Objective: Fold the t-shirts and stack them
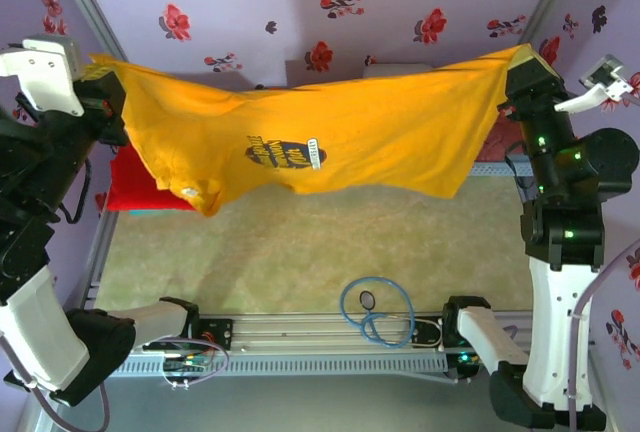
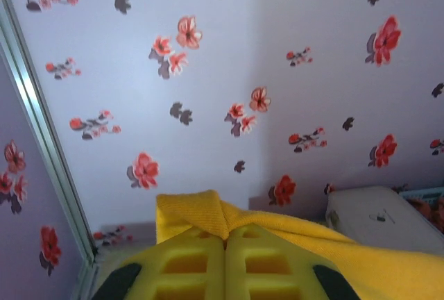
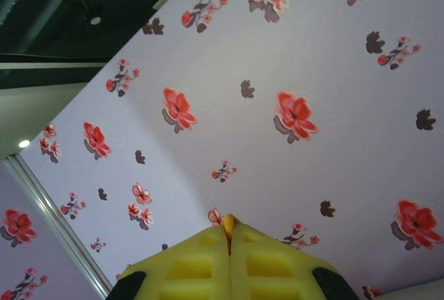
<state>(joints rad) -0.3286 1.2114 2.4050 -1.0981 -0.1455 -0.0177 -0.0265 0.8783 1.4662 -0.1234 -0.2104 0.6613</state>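
Over by the back wall (image 2: 208, 92), with its red flower pattern, a white case (image 2: 374, 220) with rounded corners sits with its lid down, so I can't tell what is inside. Just beside it at the right there is a pale wire rim (image 1: 492, 168) with something reddish behind it, too hidden by hanging cloth to name.

The yellow t-shirt (image 1: 380, 137) hangs in the air above the table (image 1: 300, 252), spread wide between the two arms. It runs from high on the left to high on the right and sags in the middle, its lower edge drooping in loose folds. The cloth is a deep golden yellow, with a dark oval print bearing yellow lettering near the centre and a small white label at the low fold on the left.

The left gripper (image 1: 106, 84) is clenched on the shirt's left corner; in its wrist view the yellow fingers (image 2: 201, 265) meet with a bunch of yellow cloth pinched between them and spilling off to the right. The right gripper (image 1: 516, 60) is clamped on the opposite corner, and from its own camera the fingers (image 3: 201, 269) are pressed together with a sliver of yellow cloth at the tip.

A red t-shirt (image 1: 140, 190) lies folded at the table's left edge, partly covered by the hanging yellow one. A blue cable (image 1: 375, 312) loops on the near edge between the arm bases.
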